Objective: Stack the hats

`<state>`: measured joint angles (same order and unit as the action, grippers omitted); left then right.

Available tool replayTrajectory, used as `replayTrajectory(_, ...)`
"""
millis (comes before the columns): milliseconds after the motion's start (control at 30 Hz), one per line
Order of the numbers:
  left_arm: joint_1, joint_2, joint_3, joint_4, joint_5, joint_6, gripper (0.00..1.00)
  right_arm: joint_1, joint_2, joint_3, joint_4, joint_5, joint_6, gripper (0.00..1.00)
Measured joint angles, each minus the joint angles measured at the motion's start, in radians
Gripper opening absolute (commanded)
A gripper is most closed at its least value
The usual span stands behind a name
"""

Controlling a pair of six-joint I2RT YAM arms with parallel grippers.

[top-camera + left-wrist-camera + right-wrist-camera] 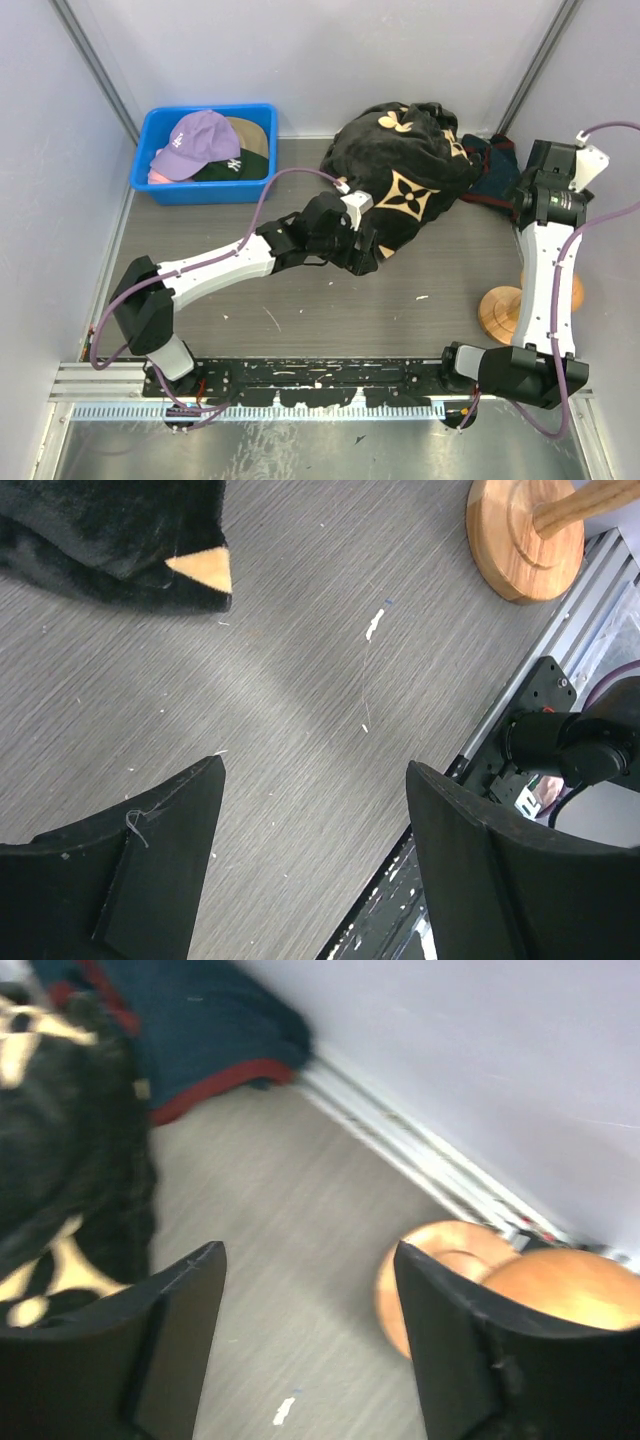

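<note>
**VISIBILITY CHECK: HATS IN BIN, BOTH JAWS SPREAD**

Note the limits of each view first. In the top view, the blue bin (205, 192) at 10 o'clock holds all four hats. You see only the lavender cap (200, 140) in full, lying on top. The dark green cap (235, 168) shows a crown patch with a white logo. The tan cap (250, 132) shows a curved portion behind it, and the pink cap (160, 177) is a sliver at the bin's left wall. How they rest underneath cannot be told.

The left gripper (315, 770) has its jaws spread over bare table (330, 310), holding nothing. From above, its tip merges with the near edge of the black cloth (400, 170) at 12 o'clock, so you cannot confirm contact.

The right gripper (307, 1250) appears in a blurred view, with its jaws spread and empty. The wooden stand (500, 312) at 4 o'clock is partly covered by the right arm. A navy-and-red fabric (492, 170) at 2 o'clock lies against the cloth, and its kind cannot be made out.

The table is grey and streaked, with white flecks and scratches. Pale walls (350, 60) enclose three sides, and a metal rail (300, 375) runs along the near edge.
</note>
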<state>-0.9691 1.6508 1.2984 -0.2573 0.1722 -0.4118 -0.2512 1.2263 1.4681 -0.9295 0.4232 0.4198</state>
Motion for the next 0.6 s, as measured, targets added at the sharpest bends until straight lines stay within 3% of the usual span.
replayTrajectory(167,0.000,-0.022,-0.016,-0.019,0.001,0.005,0.82,-0.058,-0.027,-0.067,-0.056,0.145,0.026,0.82)
replayTrajectory(300,0.000,-0.052,-0.043,-0.041,0.001,0.018,0.82,-0.101,-0.054,-0.146,-0.071,0.198,0.043,0.90)
replayTrajectory(600,0.000,-0.064,-0.066,-0.064,0.002,0.037,0.83,-0.147,-0.112,-0.267,-0.077,0.344,0.086,0.97)
